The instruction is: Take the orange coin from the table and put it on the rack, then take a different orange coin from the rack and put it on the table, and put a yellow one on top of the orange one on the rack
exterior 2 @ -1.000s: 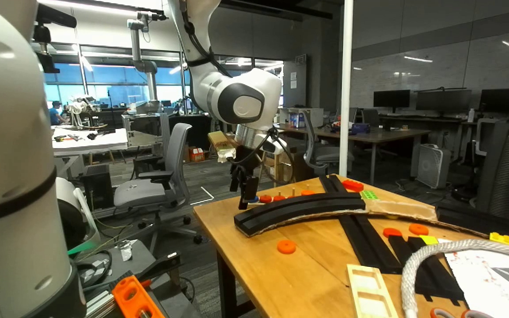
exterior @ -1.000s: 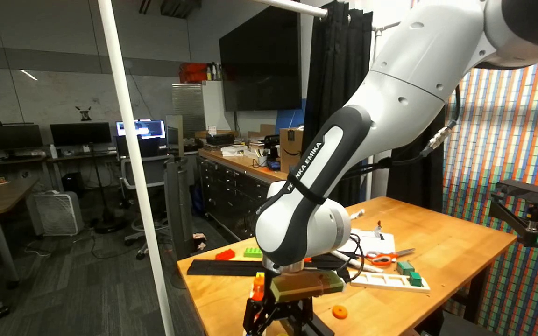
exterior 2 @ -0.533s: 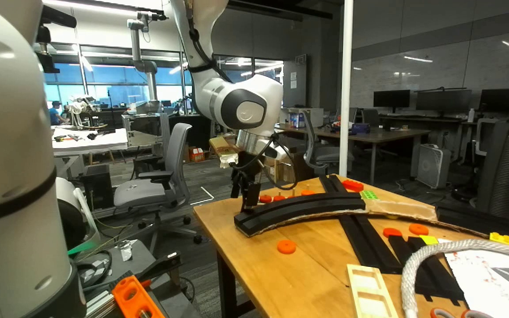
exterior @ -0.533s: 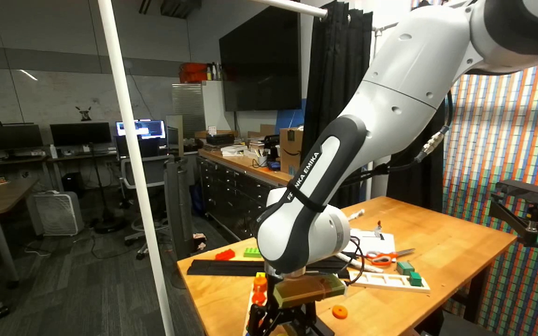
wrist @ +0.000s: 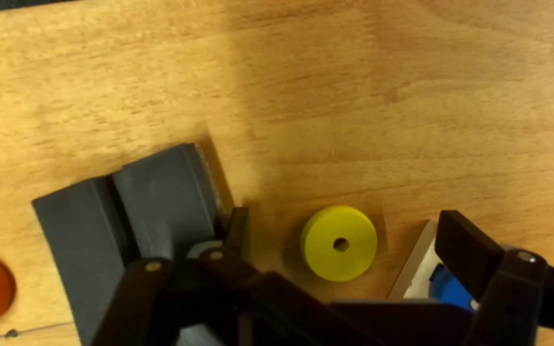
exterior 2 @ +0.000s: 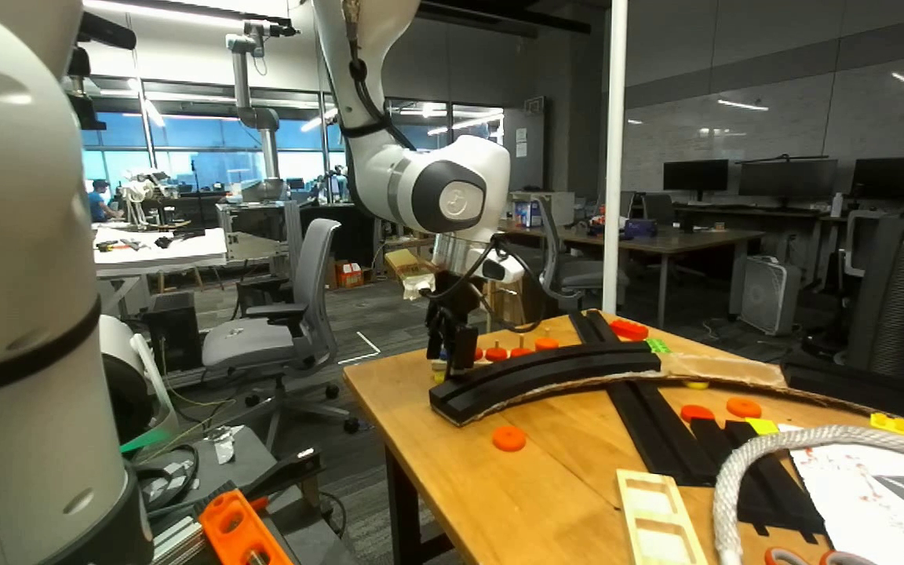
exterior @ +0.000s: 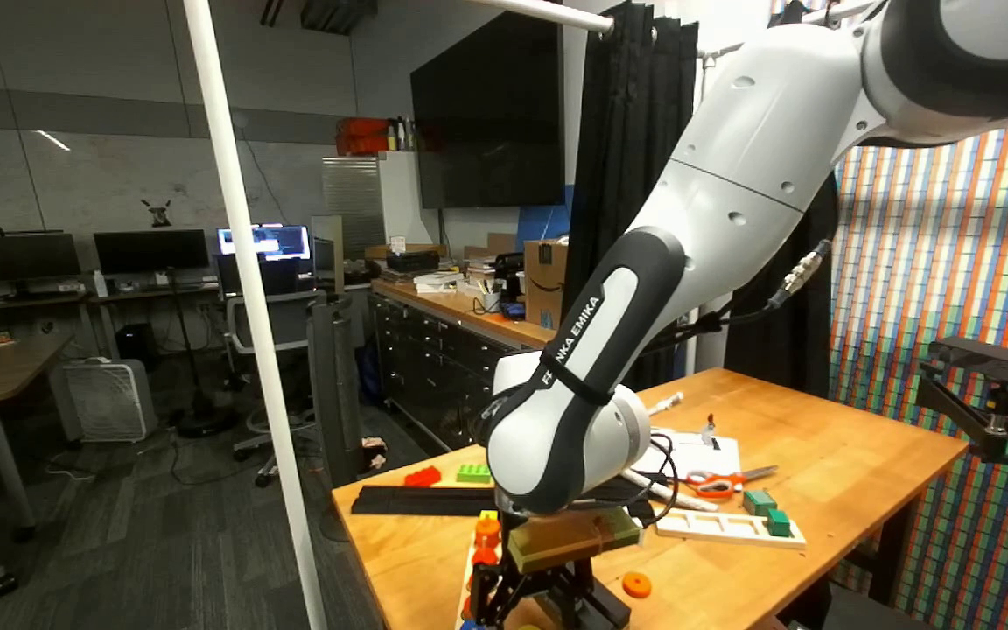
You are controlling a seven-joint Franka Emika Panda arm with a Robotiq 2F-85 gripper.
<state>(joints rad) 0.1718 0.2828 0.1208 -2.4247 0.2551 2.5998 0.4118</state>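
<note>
My gripper [wrist: 344,223] is low over the wooden table [wrist: 354,96], open, its fingers on either side of a yellow disc [wrist: 338,243] and apart from it. In an exterior view the disc [exterior 2: 439,376] shows only partly behind the gripper [exterior 2: 452,361]. The left finger [wrist: 238,228] is close to the side of a black curved track [wrist: 161,206]; touching or not, I cannot tell. The right finger [wrist: 466,252] covers part of the pegged wooden rack [wrist: 420,284]. On that rack are several orange coins [exterior 2: 497,355] and a blue disc [wrist: 449,290]. One orange coin [exterior 2: 508,438] lies on the table.
Two more orange discs [exterior 2: 697,413] lie near flat black pieces [exterior 2: 656,439]. A light wooden tray [exterior 2: 660,518], a thick rope [exterior 2: 734,471] and orange scissors [exterior: 714,483] are on the table. The track [exterior 2: 546,373] crosses the table's middle.
In an exterior view my gripper has moved right and slightly down, and the black track has shifted a little the same way. The yellow disc has come into sight beneath the gripper.
</note>
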